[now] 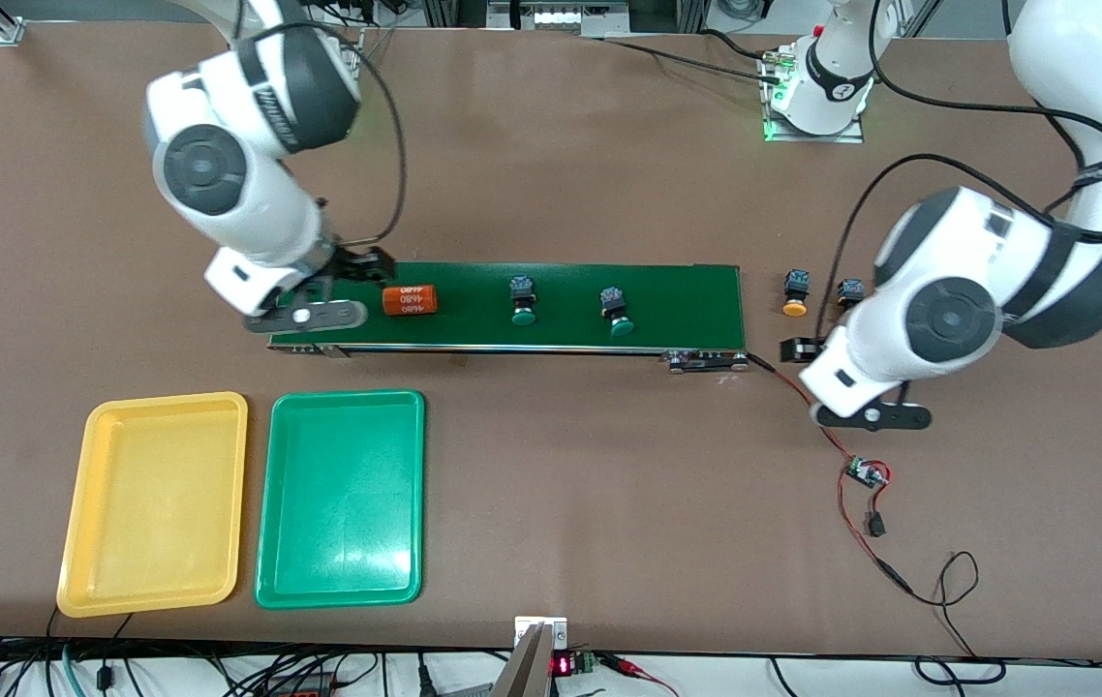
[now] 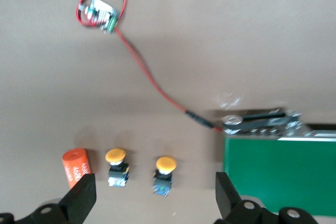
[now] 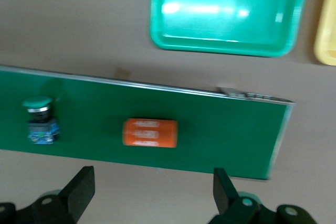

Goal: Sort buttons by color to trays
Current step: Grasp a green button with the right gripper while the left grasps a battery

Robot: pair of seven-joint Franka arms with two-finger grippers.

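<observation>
An orange cylinder [image 2: 76, 167] beside two yellow-capped buttons [image 2: 116, 167] [image 2: 165, 174] is seen only from the left wrist. Both green-capped buttons [image 1: 522, 299] [image 1: 616, 312] lie on the conveyor belt [image 1: 687, 300]. Left tool [image 2: 155, 195] and right tool [image 3: 152, 191] are held wide open, empty, pointed down; the trays [image 1: 156, 501] [image 1: 342, 498] are unfilled.

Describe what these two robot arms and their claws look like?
Both arms are glossy white, rounded segments with dark grey joint bands and round caps, trailing black cables. The left gripper and right gripper each have two stubby black fingers; the base glows green.

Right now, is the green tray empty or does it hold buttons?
Empty: the green tray shows only bare plastic; both green buttons lie on the conveyor belt.
</observation>
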